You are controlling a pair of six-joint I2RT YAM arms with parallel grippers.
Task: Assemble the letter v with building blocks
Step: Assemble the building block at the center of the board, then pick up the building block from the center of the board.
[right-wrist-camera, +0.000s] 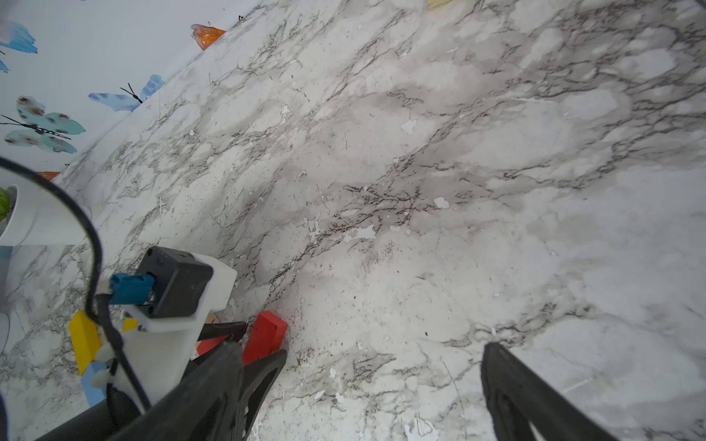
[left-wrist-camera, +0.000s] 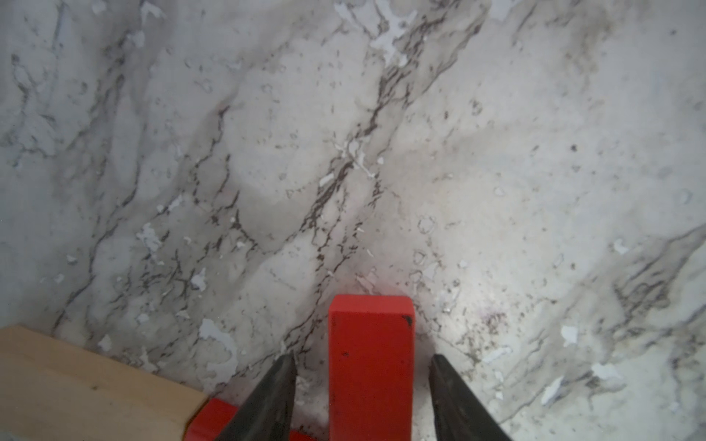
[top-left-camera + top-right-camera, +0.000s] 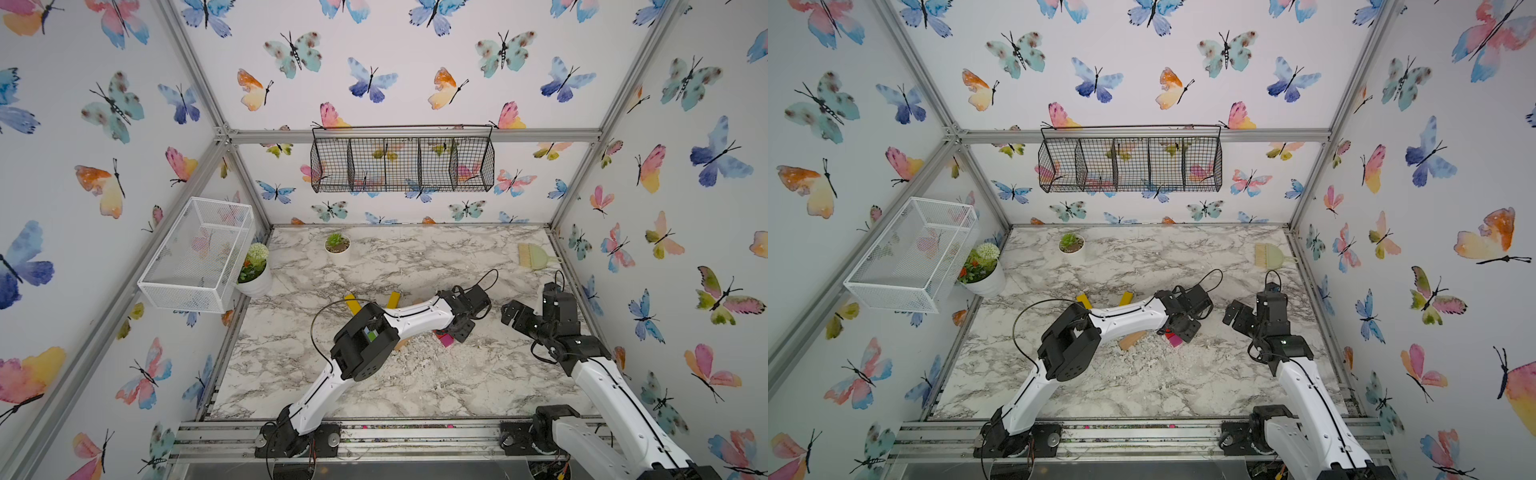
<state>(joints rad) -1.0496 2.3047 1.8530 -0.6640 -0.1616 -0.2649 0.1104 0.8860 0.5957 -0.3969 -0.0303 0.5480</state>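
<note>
L tool (image 2: pixel 363 356) | spread, red bar (image 2: pixel 370 332) btwn, not touching | R tool (image 1: pixel 386 349) | spread wide

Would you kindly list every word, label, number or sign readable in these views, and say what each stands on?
No readable text anywhere. The red block, tan block, marble table and butterfly wallpaper carry no writing.

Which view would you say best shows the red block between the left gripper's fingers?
The left wrist view: the red block sits large and unobstructed inside the left gripper. The right wrist view shows it smaller, partly hidden. In both top views that gripper almost hides it.
</note>
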